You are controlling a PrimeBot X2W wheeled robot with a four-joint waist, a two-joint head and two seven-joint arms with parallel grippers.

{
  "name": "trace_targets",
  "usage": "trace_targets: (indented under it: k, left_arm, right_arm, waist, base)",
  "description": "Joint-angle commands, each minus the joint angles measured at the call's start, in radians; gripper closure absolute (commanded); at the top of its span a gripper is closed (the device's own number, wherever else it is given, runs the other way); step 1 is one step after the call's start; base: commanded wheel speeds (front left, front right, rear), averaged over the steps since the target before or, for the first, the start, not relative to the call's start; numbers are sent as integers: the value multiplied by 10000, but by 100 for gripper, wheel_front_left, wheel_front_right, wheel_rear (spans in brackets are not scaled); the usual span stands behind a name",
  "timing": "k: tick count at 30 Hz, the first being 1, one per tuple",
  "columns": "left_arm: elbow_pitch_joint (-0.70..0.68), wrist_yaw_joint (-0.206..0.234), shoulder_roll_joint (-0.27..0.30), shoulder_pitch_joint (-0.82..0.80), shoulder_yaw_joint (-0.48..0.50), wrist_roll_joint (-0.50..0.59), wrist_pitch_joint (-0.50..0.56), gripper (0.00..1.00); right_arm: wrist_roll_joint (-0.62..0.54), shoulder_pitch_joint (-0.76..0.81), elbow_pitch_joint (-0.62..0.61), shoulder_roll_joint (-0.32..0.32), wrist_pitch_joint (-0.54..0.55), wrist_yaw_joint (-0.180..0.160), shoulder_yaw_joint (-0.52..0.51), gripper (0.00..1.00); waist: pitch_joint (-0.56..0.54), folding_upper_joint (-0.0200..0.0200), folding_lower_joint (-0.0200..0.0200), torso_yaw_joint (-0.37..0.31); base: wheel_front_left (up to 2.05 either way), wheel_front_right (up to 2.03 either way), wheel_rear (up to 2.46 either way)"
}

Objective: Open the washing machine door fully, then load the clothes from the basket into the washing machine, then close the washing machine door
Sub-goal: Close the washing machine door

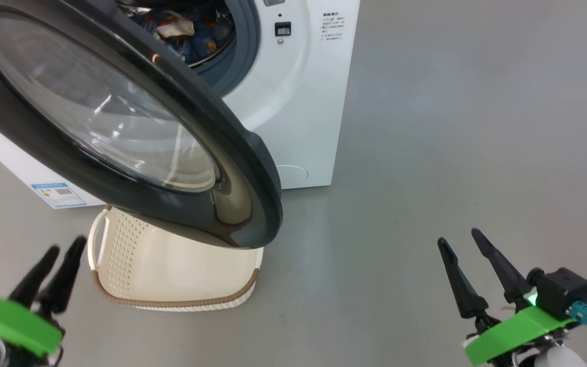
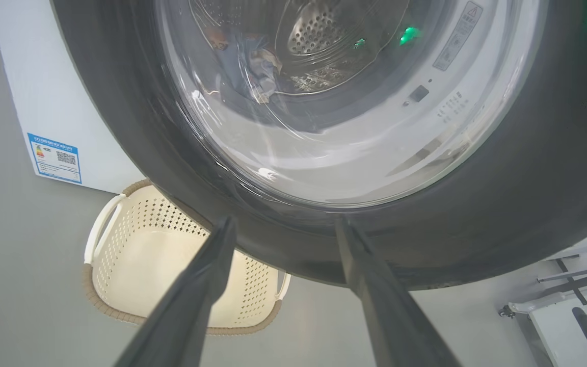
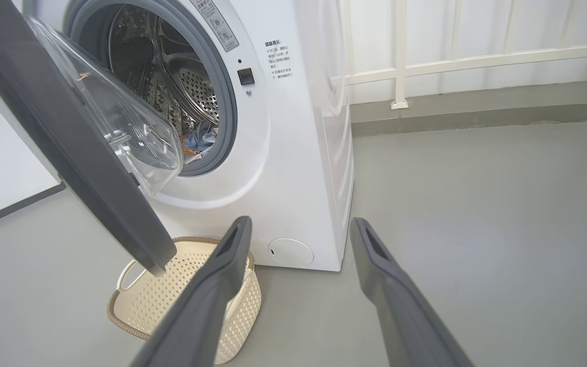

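The white washing machine (image 1: 293, 112) stands with its black, glass-centred door (image 1: 120, 122) swung partway out over the basket (image 1: 135, 239). Blue and orange clothes (image 1: 181, 30) lie in the steel drum, and the right wrist view also shows the clothes (image 3: 196, 142). The cream basket (image 2: 171, 265) looks empty. My left gripper (image 1: 67, 244) is low at the left, beside the basket. In its wrist view the left gripper (image 2: 286, 221) is open below the door's lower rim (image 2: 528, 178), holding nothing. My right gripper (image 1: 458, 237) is open over bare floor, and in its wrist view the right gripper (image 3: 301, 221) faces the washer front (image 3: 293, 153).
Grey floor (image 1: 451, 127) stretches to the right of the machine. A white railing (image 3: 400, 66) runs behind it. A blue label sticker (image 1: 58, 193) sits low on the washer's front. A white wheeled frame (image 2: 553, 300) stands at the lower right of the left wrist view.
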Motion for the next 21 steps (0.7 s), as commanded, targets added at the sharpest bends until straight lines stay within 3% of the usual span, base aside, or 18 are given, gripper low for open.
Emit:
trace_targets:
  k: [1,5,10,21]
  left_arm:
    - [3,-29,456,-33,301,102,-512,0]
    - [518,-29,461,400,-48,442,-1561,0]
    - [1164,-29,26,680,244,1058,-1922,0]
    - [1316,-29,-2674,1760,3616,5777,-1936,0]
  right_arm:
    - [39,240,-208,-179,-48,27,148,0]
    - [58,302,-189,-276,-48,27,76,0]
    - [68,321,-162,-355,-48,27,-53,0]
    - [108,406,-151,-303,-48,27,-381,0]
  waist:
    - [-36,0,0,26]
    - [-71,0,0,11]
    - [-74,0,0,-60]
    - [-185,0,0,-324]
  base:
    - [0,0,0]
    - [0,0,0]
    - [0,0,0]
    - [0,0,0]
